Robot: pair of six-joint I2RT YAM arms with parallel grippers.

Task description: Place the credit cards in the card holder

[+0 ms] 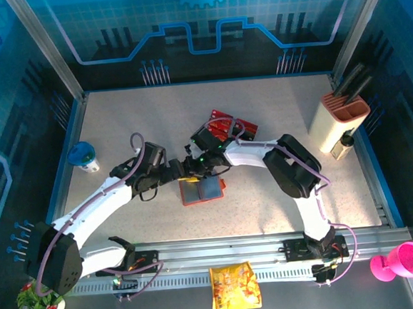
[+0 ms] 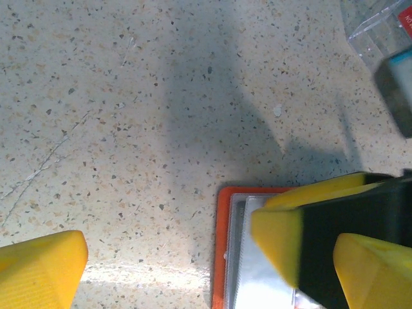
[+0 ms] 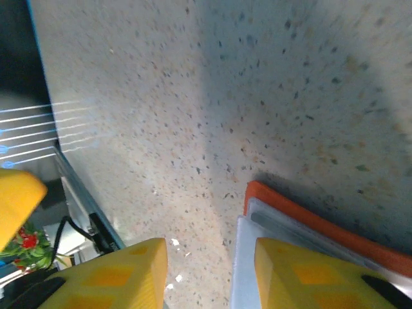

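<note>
1. The left gripper (image 1: pixel 182 169) is hanging fully released, grasping nothing.
2. The card holder (image 1: pixel 202 191) is lying open and flat at mid-surface (image 1: pixel 118 125), beneath both grippers.
3. The right gripper (image 3: pixel 209 251) is hovering with its jaws partly parted. One finger (image 3: pixel 302 270) is over the holder's grey pocket, and nothing is showing between the jaws.
4. The credit cards (image 1: pixel 229 127) are sitting in a clear rack (image 2: pixel 370 29) beyond the holder.

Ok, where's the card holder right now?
In the top view the card holder lies open at the middle of the table, just below the credit cards in the picture.
</note>
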